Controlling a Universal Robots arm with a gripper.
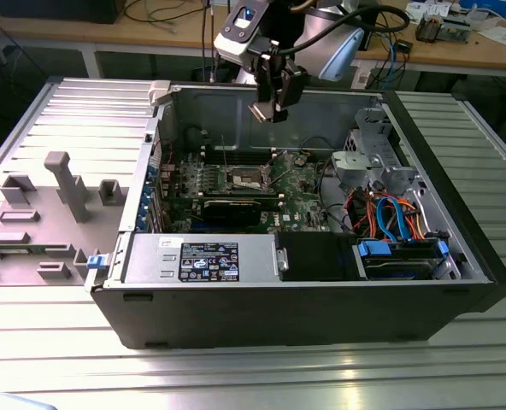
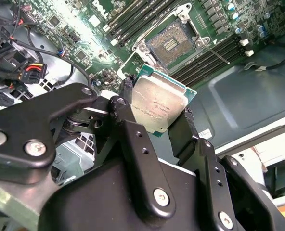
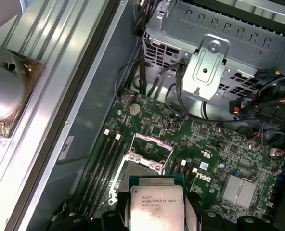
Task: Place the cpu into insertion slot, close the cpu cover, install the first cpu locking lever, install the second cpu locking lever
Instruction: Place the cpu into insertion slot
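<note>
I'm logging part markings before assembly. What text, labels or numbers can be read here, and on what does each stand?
cpu, clamped in the gripper: engraved lines, too small to quote.
Black label on the silver metal box: white print, too small to read.
motherboard: white printed marks, too small to quote.
Sticker on the case wall: unreadable.

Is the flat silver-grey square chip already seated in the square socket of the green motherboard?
No: the flat silver-grey square chip is clamped in the black tool, and the square socket lies bare.
</note>
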